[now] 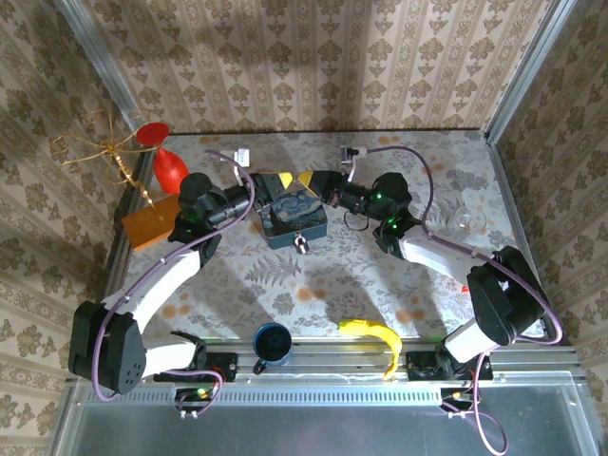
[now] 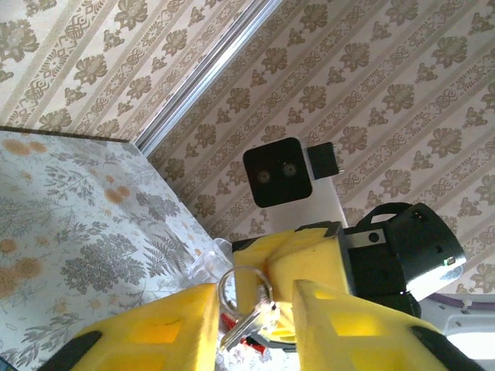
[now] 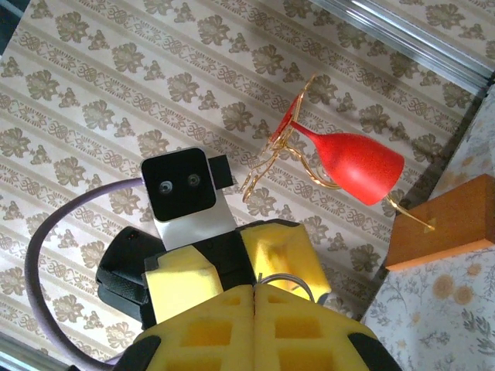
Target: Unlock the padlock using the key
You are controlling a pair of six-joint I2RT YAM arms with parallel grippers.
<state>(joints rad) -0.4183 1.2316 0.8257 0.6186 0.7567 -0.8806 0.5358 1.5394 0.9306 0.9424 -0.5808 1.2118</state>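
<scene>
Above the blue starry tin [image 1: 296, 220] both grippers meet tip to tip. My right gripper [image 1: 310, 180] [image 3: 254, 290] is shut on the key [image 2: 246, 328], and the key's wire ring [image 3: 292, 280] [image 2: 241, 287] pokes out past its pressed-together yellow fingers [image 2: 305, 259]. My left gripper [image 1: 270, 180] [image 2: 255, 309] has its jaws apart on either side of the key and ring, with a gap on both sides. The padlock [image 1: 302, 244], tiny and silvery, hangs at the tin's near edge, below both grippers.
A red wine glass [image 1: 169, 167] [image 3: 354, 166], a gold wire stand [image 1: 95, 147] and an orange block [image 1: 150, 224] [image 3: 441, 224] sit at the left. A blue mug [image 1: 273, 342] and a banana [image 1: 376, 334] lie by the near rail. A clear glass [image 1: 466, 218] stands at the right.
</scene>
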